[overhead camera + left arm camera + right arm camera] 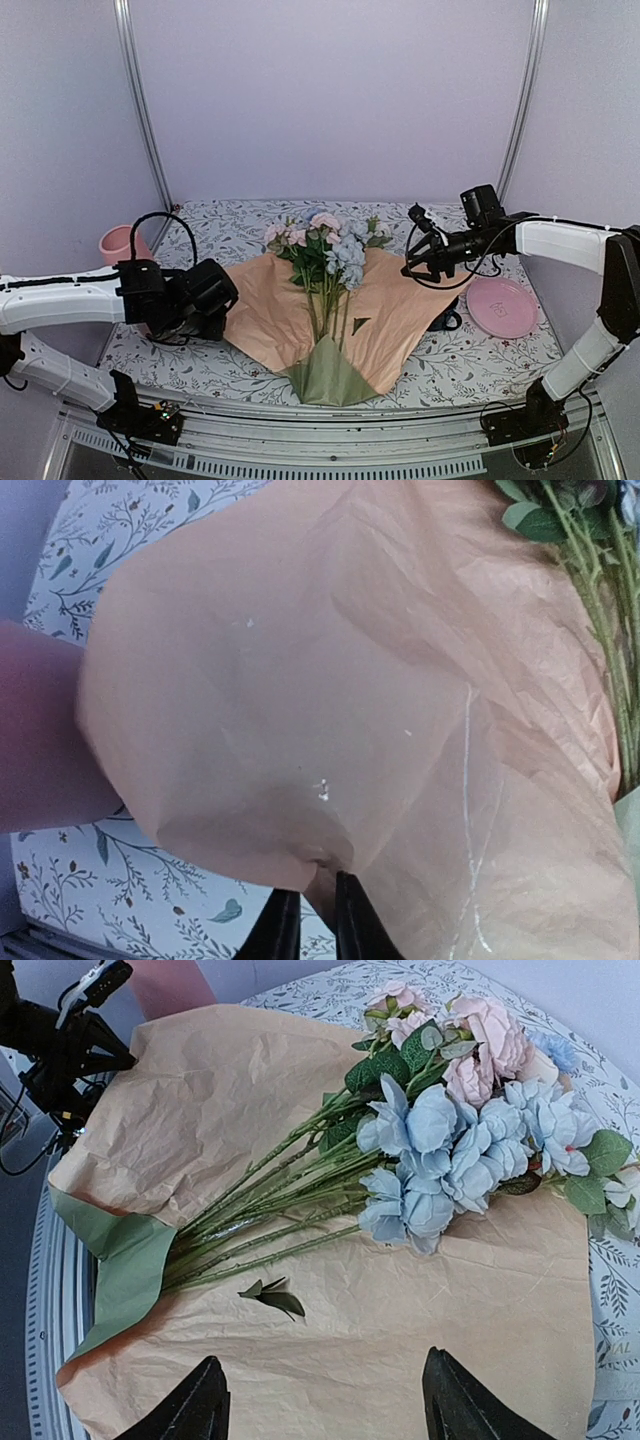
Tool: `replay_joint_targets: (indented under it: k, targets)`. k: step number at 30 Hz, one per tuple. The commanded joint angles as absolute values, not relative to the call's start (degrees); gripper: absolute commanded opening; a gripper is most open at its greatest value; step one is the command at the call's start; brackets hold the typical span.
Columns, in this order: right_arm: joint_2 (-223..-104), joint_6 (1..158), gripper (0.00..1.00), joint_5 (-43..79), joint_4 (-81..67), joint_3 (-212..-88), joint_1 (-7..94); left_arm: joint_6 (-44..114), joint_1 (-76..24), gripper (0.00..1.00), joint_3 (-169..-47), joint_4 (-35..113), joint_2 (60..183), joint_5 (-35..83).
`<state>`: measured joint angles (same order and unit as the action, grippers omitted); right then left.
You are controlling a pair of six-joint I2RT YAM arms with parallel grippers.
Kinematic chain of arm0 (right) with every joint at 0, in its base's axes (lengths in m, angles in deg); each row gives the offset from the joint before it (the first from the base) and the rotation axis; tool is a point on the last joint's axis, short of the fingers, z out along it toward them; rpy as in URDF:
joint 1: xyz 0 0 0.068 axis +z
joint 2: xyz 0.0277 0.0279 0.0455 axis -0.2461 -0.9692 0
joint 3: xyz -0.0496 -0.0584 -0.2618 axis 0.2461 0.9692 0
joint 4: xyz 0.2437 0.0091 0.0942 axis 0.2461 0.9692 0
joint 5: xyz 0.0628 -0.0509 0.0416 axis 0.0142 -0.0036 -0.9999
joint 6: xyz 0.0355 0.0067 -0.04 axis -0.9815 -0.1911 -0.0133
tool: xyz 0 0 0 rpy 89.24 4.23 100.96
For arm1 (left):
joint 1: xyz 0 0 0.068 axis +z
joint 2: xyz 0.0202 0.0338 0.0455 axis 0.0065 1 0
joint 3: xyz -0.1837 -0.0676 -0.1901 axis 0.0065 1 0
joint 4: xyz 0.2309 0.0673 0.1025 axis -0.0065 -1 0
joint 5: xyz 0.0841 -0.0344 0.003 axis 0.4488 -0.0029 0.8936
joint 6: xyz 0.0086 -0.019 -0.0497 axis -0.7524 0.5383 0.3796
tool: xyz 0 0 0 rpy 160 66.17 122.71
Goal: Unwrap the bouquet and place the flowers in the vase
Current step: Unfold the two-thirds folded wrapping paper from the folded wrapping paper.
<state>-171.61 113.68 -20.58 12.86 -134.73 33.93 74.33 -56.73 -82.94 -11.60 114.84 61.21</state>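
Note:
The bouquet's paper (265, 310) lies spread open on the table, peach side up, with its green outside folded over at the near tip (325, 380). The flowers (325, 245) rest across its middle, pink and blue heads pointing to the back. My left gripper (230, 298) is at the paper's left edge and is opening around a fold of it (315, 895). My right gripper (410, 268) hovers open over the paper's right part (325, 1390), with nothing between its fingers. The vase (118, 245), a pink cylinder, stands behind the left arm.
A flat pink plate (503, 306) lies at the right. A dark blue mug (447, 320) is partly tucked under the paper's right edge. One loose leaf (272, 1298) lies on the paper beside the stems. Grey walls close in the back and sides.

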Motion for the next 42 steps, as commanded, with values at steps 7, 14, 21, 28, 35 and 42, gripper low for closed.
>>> replay_joint_targets:
  k: [7, 14, 21, 28, 35, 42]
  targets:
    - [-172.68, 116.47, 0.68, -19.41, 14.34, -135.87, 35.19, 60.2, -54.12, 0.41, -104.7, -18.41, 118.25, 58.49]
    - [-172.23, 117.49, 0.68, -18.32, 14.48, -135.67, 35.19, 51.94, -54.07, 0.3, -114.99, 0.16, 128.25, 48.03]
    - [-171.59, 117.78, 0.68, -15.42, 14.23, -136.3, 35.24, 48.88, -54.03, 0.16, -122.96, 0.98, 145.13, 37.74]
    - [-171.01, 117.49, 0.68, -12.86, 13.59, -136.34, 35.1, 53.98, -55.64, 0.0, -107.66, 8.83, 145.78, 28.41]
    - [-172.43, 117.51, 0.67, -13.53, 13.42, -136.58, 35.13, 61.37, -59.52, 0.0, -91.92, 15.57, 141.75, 24.3]
    - [-172.91, 117.76, 0.67, -14.3, 13.88, -136.71, 35.19, 64.02, -59.25, 0.0, -79.58, 15.56, 134.13, 23.77]
